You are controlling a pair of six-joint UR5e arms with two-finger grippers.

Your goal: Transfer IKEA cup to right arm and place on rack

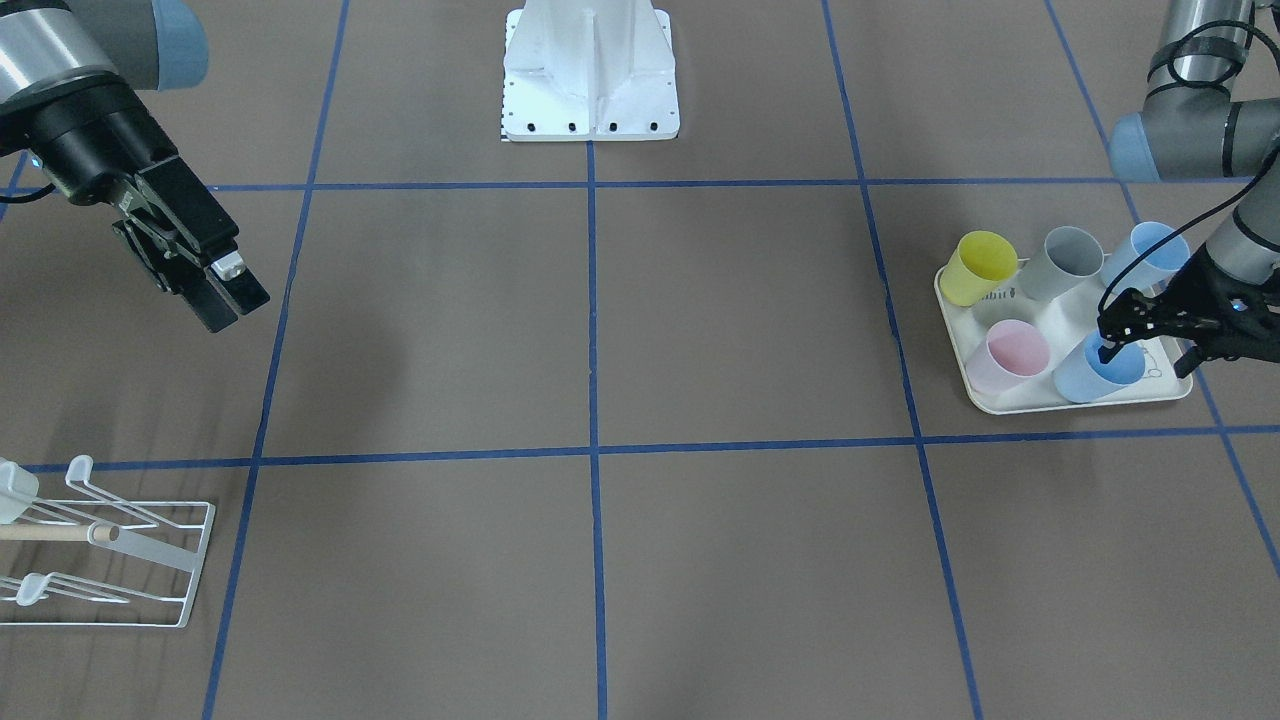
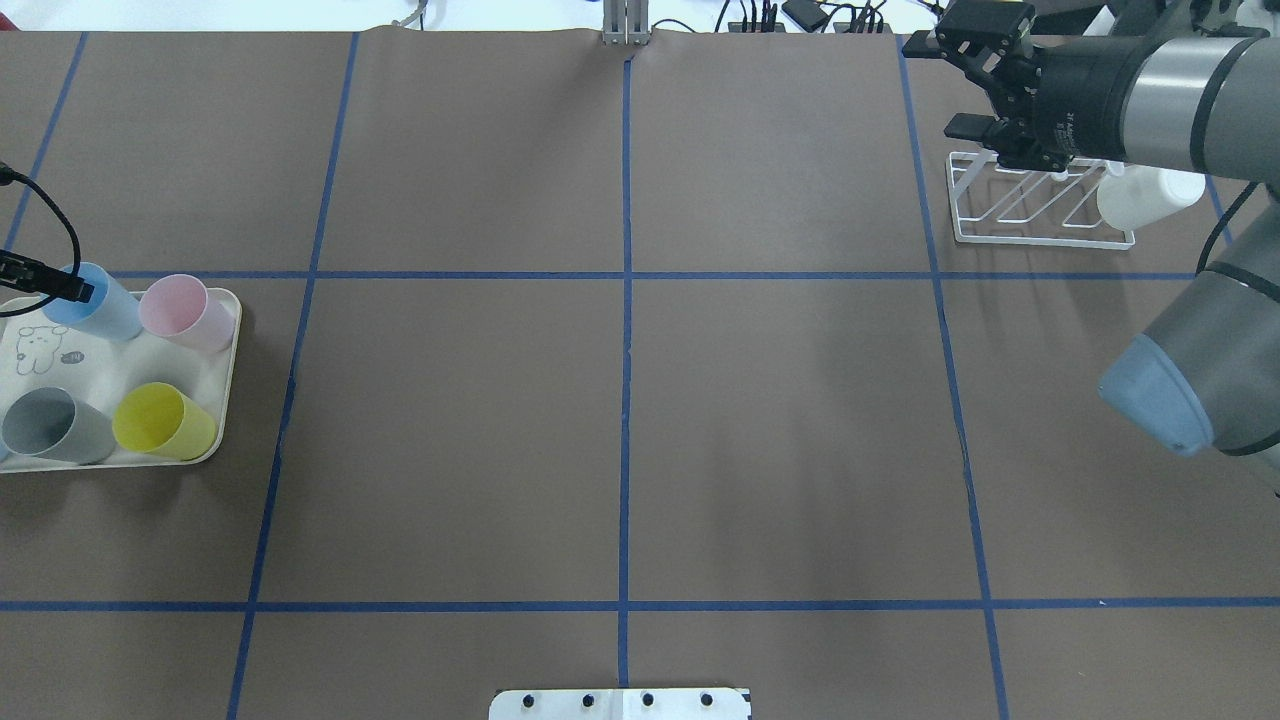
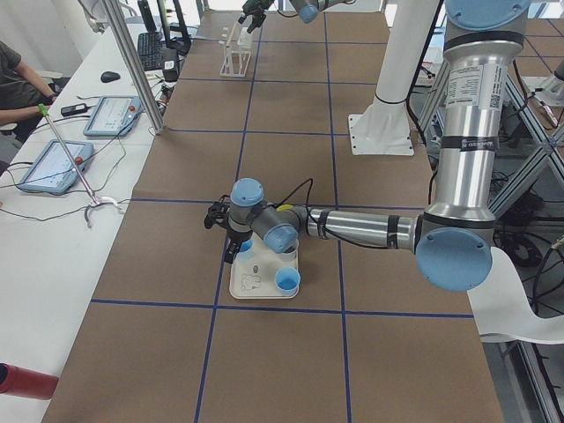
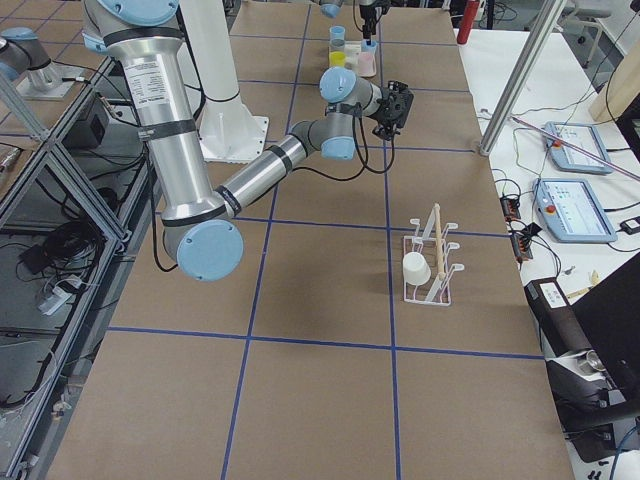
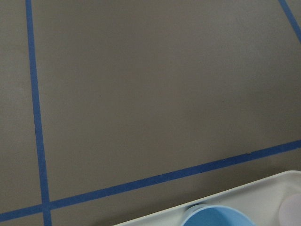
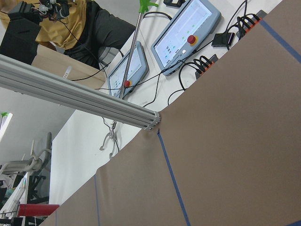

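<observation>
The left gripper hangs over the cream tray with one fingertip dipped into the mouth of the blue cup; I cannot tell whether it pinches the wall. Close around it stand a pink cup, a yellow cup, a grey cup and a second blue cup, beside a rabbit drawing with half-hidden lettering. The right gripper, spread and empty, carries white print too small to read; the rack, holding a white cup, stands below it.

rack: white cup and wooden rod block part, other prongs bare | between rack and tray: open brown mat | tray, well apart from rack: crowded by five cups
</observation>
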